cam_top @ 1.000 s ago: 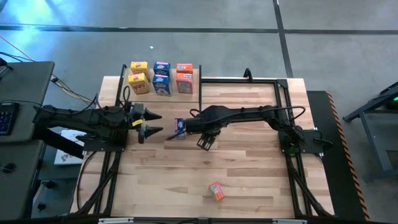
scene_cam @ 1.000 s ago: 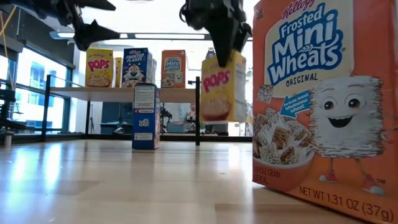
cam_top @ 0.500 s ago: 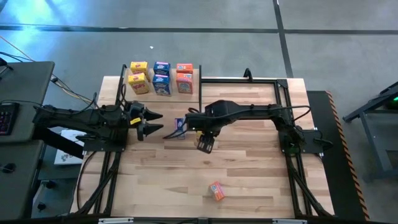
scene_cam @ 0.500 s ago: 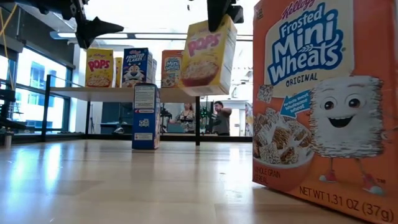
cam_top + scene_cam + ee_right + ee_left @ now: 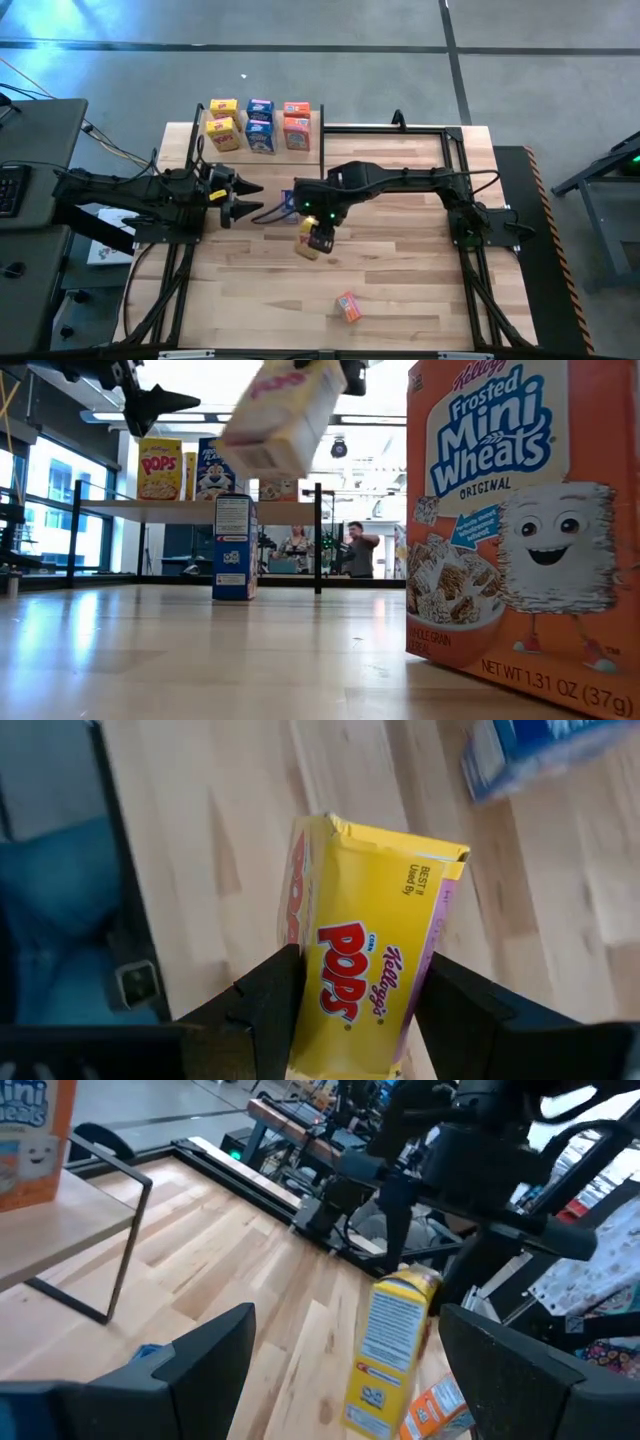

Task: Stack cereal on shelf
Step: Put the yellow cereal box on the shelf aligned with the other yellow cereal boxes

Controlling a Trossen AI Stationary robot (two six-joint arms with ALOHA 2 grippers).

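Right end effector [image 5: 318, 238] clamped on yellow Pops box [image 5: 309, 240], lifted clear of desk [image 5: 400, 290] near upright blue box [image 5: 234, 547] — likely for carrying to shelf [image 5: 316, 128]. Right wrist view alone shows fingers pinching box sides. Left end effector [image 5: 243, 201] — fingers apart, empty, waiting beside blue box.

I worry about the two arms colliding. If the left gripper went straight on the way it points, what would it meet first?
Probably the yellow Pops box held by the right gripper; the left gripper stands open, and depth is uncertain.
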